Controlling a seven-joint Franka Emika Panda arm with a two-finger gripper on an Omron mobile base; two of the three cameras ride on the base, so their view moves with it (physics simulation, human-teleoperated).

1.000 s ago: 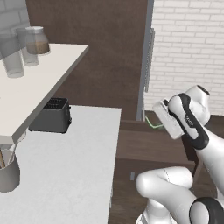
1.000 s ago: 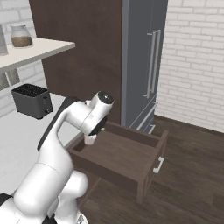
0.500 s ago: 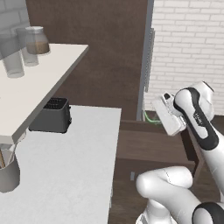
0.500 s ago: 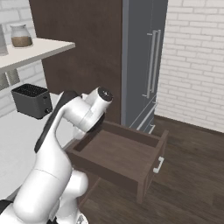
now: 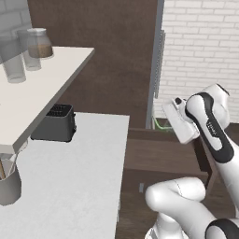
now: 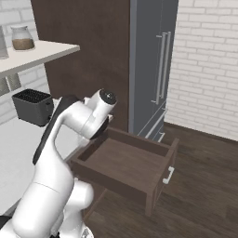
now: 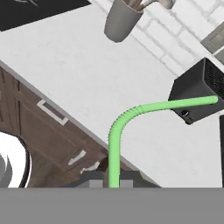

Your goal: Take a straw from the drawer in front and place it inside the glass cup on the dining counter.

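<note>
Compared with the earlier frames, the hand is seen raised and swung higher above the open drawer, away from its interior. The gripper is closed on the straw, whose lower end is pinched between the two fingertips; the green stem rises from the jaws, bends at its ribbed elbow and runs on toward the black toaster. In the left base view a short green length of the straw is visible just beside the hand, above the drawer's far edge.

The step in hand is judged to be the carry: the straw is taken, and the drawer is left pulled out with no contents visible. The next move would call for travel to the dining counter and for the straw to be lowered end-first into the glass cup, so an upright hold and a clear path past the cabinet front are required.

The white worktop carries the toaster and a grey utensil holder. A white shelf with a jar and glasses stands above; brown cabinets, a grey refrigerator and a white brick wall enclose the room.
</note>
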